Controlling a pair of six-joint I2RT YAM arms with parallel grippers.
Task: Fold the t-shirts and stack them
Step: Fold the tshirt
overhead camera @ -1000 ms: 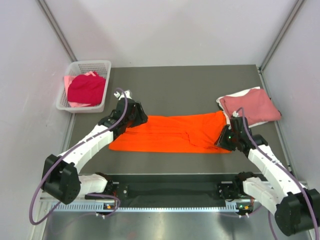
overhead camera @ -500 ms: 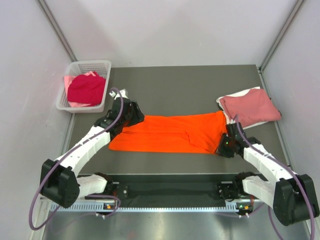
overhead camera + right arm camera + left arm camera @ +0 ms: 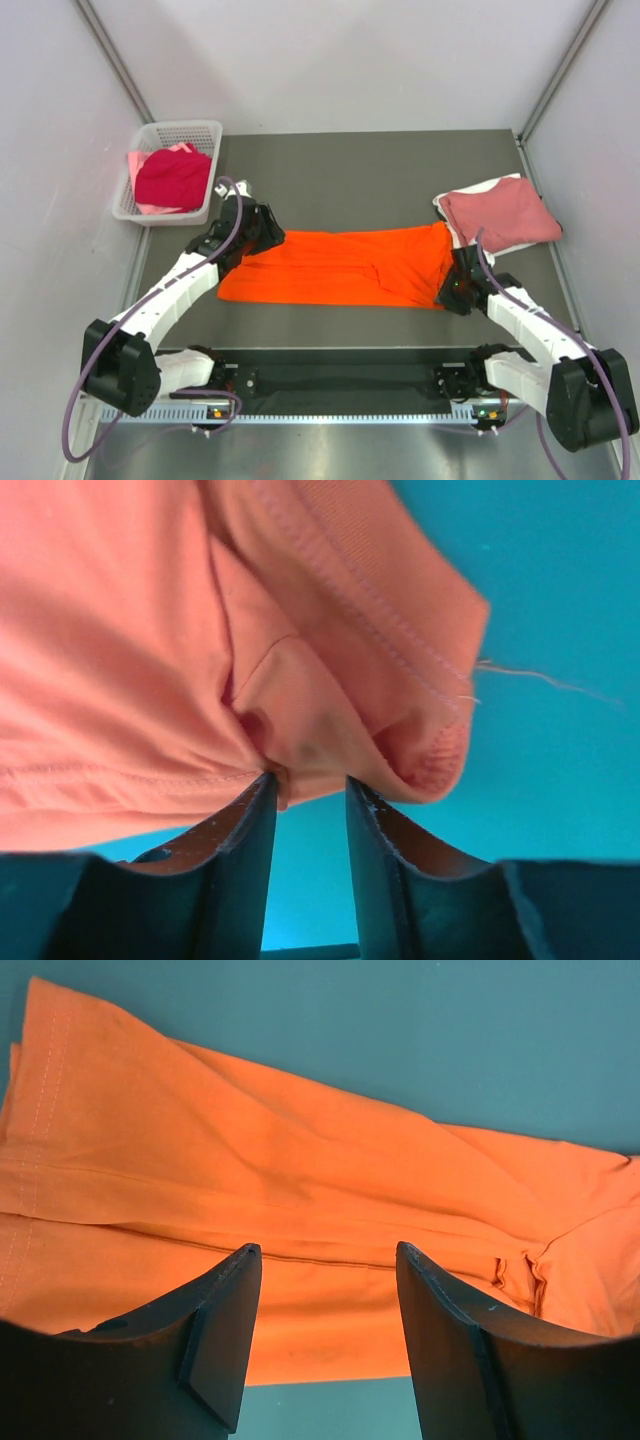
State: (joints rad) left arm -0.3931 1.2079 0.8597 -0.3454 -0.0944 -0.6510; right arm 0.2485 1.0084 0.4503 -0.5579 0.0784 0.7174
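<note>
The bright orange t-shirt (image 3: 340,265) lies spread flat as a wide band across the middle of the table. My left gripper (image 3: 262,235) is open, with its jaws wide apart just above the shirt's left part (image 3: 250,1180), empty (image 3: 325,1260). My right gripper (image 3: 455,290) is at the shirt's near right corner. Its jaws are close together but still parted, with a bunched fold of the orange cloth (image 3: 330,730) at their tips (image 3: 312,780). A folded dusty rose t-shirt (image 3: 500,215) lies on a white one (image 3: 478,188) at the right.
A white lattice basket (image 3: 180,127) at the back left holds a crimson t-shirt (image 3: 172,177) over pale pink cloth (image 3: 150,209). Grey side walls close in the table on the left and right. The arms' base rail runs along the near edge.
My right gripper has come down onto the shirt's near right corner and opened slightly. My left gripper has shifted slightly left and back over the shirt's left end.
</note>
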